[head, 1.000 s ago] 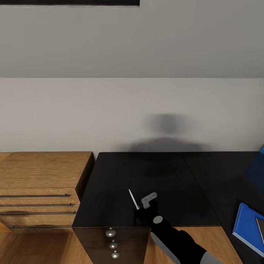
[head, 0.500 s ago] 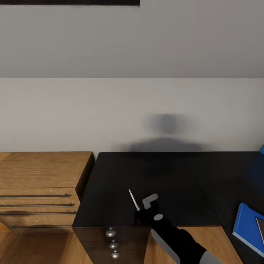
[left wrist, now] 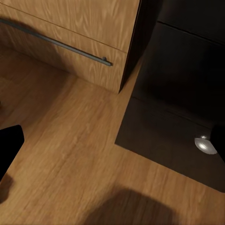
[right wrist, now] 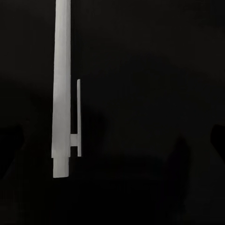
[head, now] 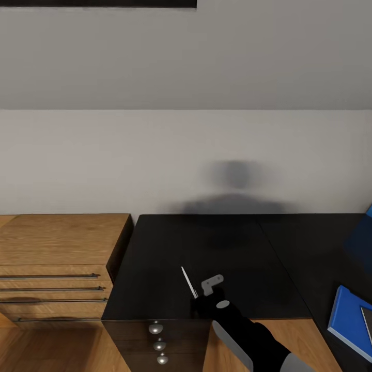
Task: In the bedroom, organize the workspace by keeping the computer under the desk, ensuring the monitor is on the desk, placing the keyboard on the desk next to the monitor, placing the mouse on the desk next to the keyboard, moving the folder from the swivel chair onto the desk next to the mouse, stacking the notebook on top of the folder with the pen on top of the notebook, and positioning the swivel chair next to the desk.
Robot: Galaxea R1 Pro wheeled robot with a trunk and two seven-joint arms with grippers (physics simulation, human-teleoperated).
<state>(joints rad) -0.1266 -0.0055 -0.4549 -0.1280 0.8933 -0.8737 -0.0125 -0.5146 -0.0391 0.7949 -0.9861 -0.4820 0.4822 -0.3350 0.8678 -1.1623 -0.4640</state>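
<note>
right pincer (head: 199, 299) is low over the near edge of the black counter (head: 217, 248), just above the drawer unit (head: 157, 341) w/ round silver knobs. pen (head: 188, 281), slim and pale, lies on the counter at the pincer's tip, slanting away from it twd the wall. in right wrist view the pen (right wrist: 62, 89) runs straight ahead of the pincer; can't tell if it's gripped or how wide the fingers stand. blue folder (head: 351, 320) w/ dark notebook (head: 368, 319) on it sits well right of the pincer. wooden dresser (head: 57, 263) to its left.
</note>
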